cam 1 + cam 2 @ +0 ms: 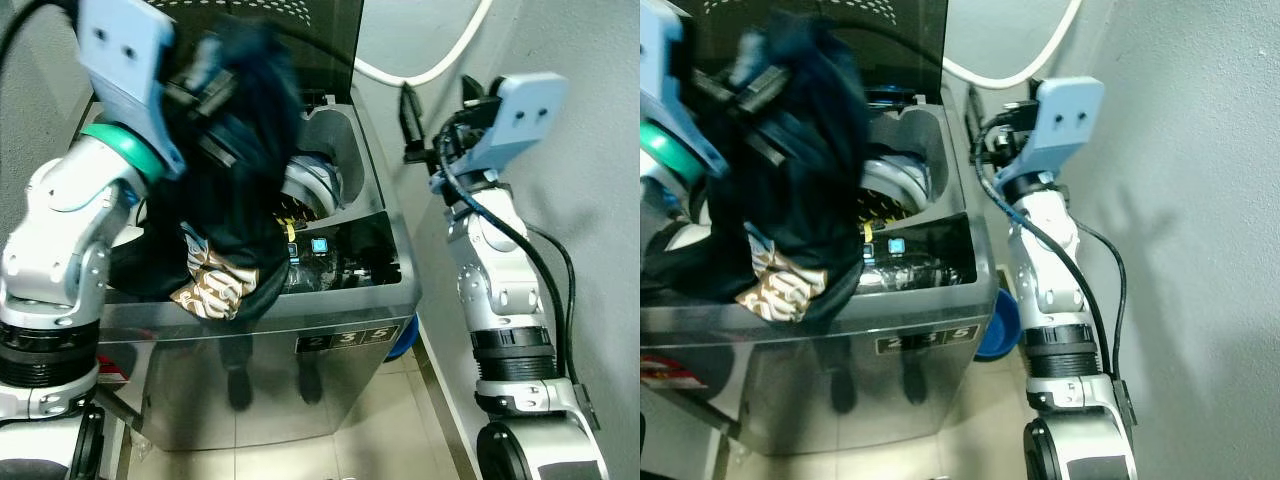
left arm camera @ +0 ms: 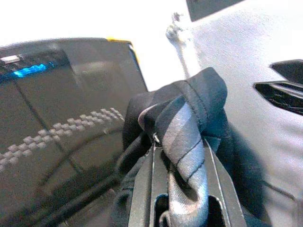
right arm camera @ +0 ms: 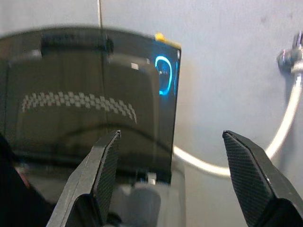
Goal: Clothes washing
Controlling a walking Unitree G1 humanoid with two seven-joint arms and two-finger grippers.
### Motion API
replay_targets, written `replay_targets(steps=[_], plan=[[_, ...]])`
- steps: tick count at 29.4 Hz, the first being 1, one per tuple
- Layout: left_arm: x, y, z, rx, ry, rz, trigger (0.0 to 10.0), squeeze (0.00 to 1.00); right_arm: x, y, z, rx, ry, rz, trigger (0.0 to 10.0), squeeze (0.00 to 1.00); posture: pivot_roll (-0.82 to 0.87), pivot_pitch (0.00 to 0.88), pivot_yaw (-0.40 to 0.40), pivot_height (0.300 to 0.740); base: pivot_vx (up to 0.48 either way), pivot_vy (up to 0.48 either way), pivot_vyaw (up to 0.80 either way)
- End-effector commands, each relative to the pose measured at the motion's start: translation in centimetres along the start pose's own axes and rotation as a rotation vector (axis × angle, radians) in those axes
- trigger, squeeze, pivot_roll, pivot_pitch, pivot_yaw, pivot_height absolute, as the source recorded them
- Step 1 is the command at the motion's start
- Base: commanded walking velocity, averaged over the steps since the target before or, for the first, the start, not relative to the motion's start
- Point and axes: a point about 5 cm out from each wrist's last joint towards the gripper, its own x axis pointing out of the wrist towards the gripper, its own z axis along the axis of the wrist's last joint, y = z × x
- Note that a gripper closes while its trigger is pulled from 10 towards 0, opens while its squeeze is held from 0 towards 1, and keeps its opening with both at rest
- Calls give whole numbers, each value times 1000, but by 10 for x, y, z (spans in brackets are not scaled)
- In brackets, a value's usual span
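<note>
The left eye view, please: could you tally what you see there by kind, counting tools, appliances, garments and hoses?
Tools: 2, the left tool shut on the dark garment, the right tool open.
Washing machines: 1, lid up.
Garments: at least 3, the dark garment, a gold patterned cloth hanging with it and a yellow-and-black patterned one in the tub.
White hoses: 1.
Total: at least 7.

Light was even and fairly bright on the pale wall (image 1: 1200, 150), where the right arm cast a soft shadow. The dark garment (image 1: 240, 170) was motion-blurred near its top. The washing machine (image 1: 330, 370) front held dim reflections. The left wrist view was blown out white along its upper edge.
</note>
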Motion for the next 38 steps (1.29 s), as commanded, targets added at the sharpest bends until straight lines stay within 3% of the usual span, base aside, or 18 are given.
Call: replay_targets(steps=[1, 3, 4, 6, 14, 15, 17, 18, 21, 24, 27, 29, 31, 33, 35, 36, 37, 38], plan=[[4, 16, 10, 57, -51, 104, 10000, 0, 5, -2, 13, 5, -62, -8, 10000, 0, 76, 31, -15, 740, 0, 0, 0], [13, 44, 9, 264, -31, 255, 10000, 0, 11, 1, 22, 22, -103, 6, 10000, 0, 77, 32, -19, 740, 0, 0, 0], [13, 44, 9, 264, -31, 255, 10000, 0, 11, 1, 22, 22, -103, 6, 10000, 0, 77, 32, -19, 740, 0, 0, 0], [19, 58, 6, 404, -21, 279, 10000, 0, 13, 5, 30, 38, -138, 22, 10000, 0, 75, 38, -15, 740, 0, 0, 0], [47, 54, -5, 459, -17, 155, 10000, 0, 2, 0, 35, 15, -147, 9, 10000, 0, 36, 96, 40, 740, 0, 0, 0], [59, 47, -10, 420, 2, 121, 10000, 0, -3, -5, 27, -8, -107, -7, 10000, 0, 28, 114, 48, 740, 0, 0, 0], [64, 43, -13, 378, 14, 101, 10000, 0, -5, -7, 23, -18, -86, -12, 10000, 0, 26, 119, 49, 740, 0, 0, 0], [69, 38, -21, 269, 64, 49, 10000, 0, -7, -7, 17, -39, -56, -3, 10000, 0, 19, 137, 51, 740, 0, 0, 0], [71, 29, -42, 59, 190, -27, 10000, 0, -11, -3, 2, -108, 43, 87, 10000, 0, 13, 155, 52, 740, 0, 0, 0], [69, 30, -46, 54, 228, -30, 10000, 0, -12, -2, 0, -108, 64, 125, 10000, 0, 12, 174, 47, 740, 0, 0, 0], [57, 44, -49, -60, 341, -41, 10000, 0, -9, -7, 3, -78, 99, 160, 10000, 0, 19, 195, 33, 740, 0, 0, 0], [57, 44, -49, -60, 341, -41, 10000, 0, -9, -7, 3, -78, 99, 160, 10000, 0, 19, 195, 33, 740, 0, 0, 0], [38, 59, -42, -208, 386, -41, 10000, 0, -3, -6, 10, -2, 116, 219, 10000, 0, 26, 205, 25, 740, 0, 0, 0], [30, 62, -40, -256, 401, -47, 10000, 0, -2, -5, 13, 24, 115, 251, 10000, 0, 28, 206, 24, 740, 0, 0, 0], [11, 52, -49, -277, 468, -102, 10000, 0, -2, 5, 19, 71, 101, 367, 10000, 0, 33, 208, 22, 740, 0, 0, 0], [11, 52, -49, -277, 468, -102, 10000, 0, -2, 5, 19, 71, 101, 367, 10000, 0, 33, 208, 22, 740, 0, 0, 0], [-2, 40, -56, -289, 515, -141, 10000, 0, -1, 14, 22, 98, 90, 465, 10000, 0, 29, 205, 19, 740, 0, 0, 0], [-4, 38, -57, -295, 526, -146, 10000, 0, -1, 16, 23, 101, 90, 483, 10000, 0, 29, 205, 19, 740, 0, 0, 0]])
